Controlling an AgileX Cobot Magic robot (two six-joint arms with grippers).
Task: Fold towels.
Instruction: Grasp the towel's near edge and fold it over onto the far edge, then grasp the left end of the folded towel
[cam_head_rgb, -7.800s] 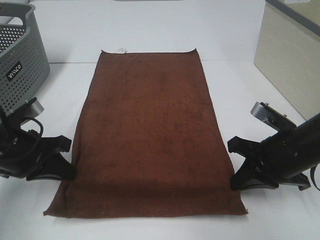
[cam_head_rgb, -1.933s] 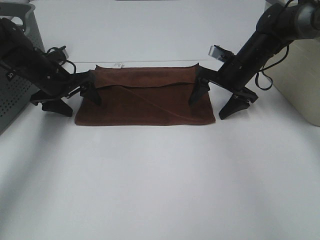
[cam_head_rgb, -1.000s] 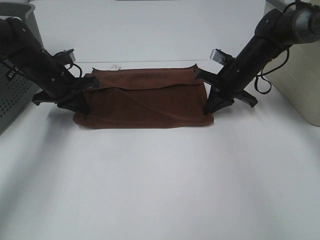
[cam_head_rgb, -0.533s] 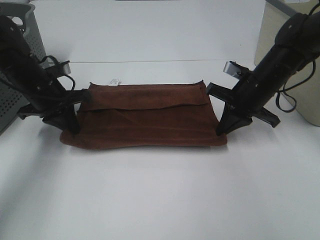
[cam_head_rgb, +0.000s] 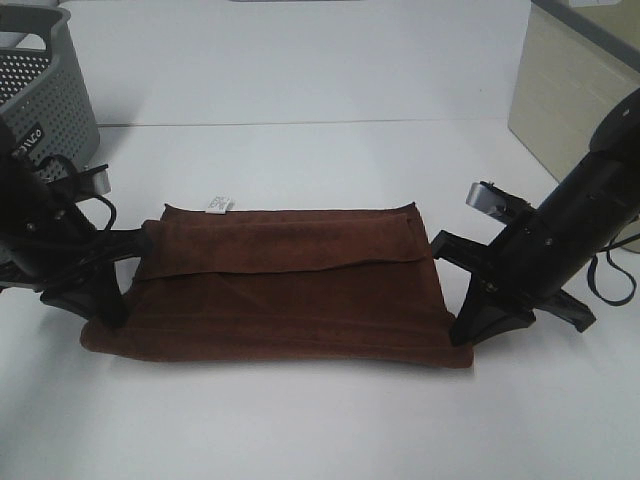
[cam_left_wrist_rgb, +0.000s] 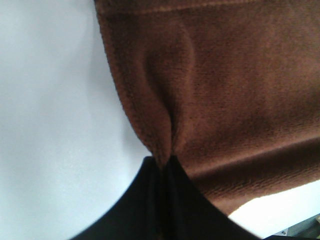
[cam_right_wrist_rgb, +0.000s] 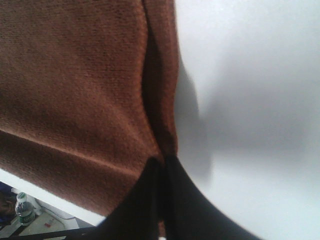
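The white table fills my overhead view. The towel lies at its centre, doubled over into a wide band. The loose edge of the top layer runs unevenly across it, short of the far hem.

The grey basket stands at ten o'clock, well apart from the cloth.

My left gripper is at the towel's nine o'clock end and my right gripper is at its four o'clock corner. Each wrist view shows the jaws pressed together with a pleat of brown terry nipped between them.

The white tag sits at the eleven o'clock corner.

I judge the cloth light, limp and fuzzy. It should not slip from a firm pinch, but it will sag and wrinkle between two holds, and the layers may slide on each other. The short ends near the corners look like the best place to hold it, catching every layer at once.
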